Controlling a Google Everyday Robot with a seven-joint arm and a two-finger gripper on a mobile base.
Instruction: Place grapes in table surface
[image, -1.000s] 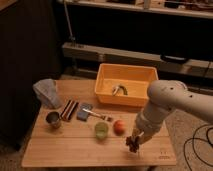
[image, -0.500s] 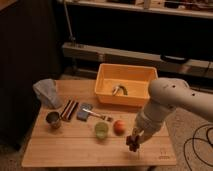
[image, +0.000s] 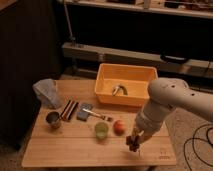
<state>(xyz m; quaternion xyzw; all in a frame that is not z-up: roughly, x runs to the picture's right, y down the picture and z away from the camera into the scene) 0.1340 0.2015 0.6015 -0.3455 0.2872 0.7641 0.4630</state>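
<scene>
The grapes (image: 133, 143), a small dark purple-brown bunch, hang at the tip of my gripper (image: 134, 138) just above the front right part of the table surface (image: 75, 147), a pale wooden plank top. My white arm comes down from the right and hides the gripper's upper part. The gripper is shut on the grapes. The bunch is right of the round orange-red fruit (image: 119, 127) and the green cup (image: 101, 131).
A yellow-orange tub (image: 124, 83) holding a small object stands at the back of the table. A metal cup (image: 53, 120), a striped dark packet (image: 69, 109), a grey block (image: 85, 111) and a crumpled bag (image: 47, 92) lie on the left. A cable lies on the floor at right.
The arm and the grapes stay in almost the same place above the front right of the table; nothing else has moved.
</scene>
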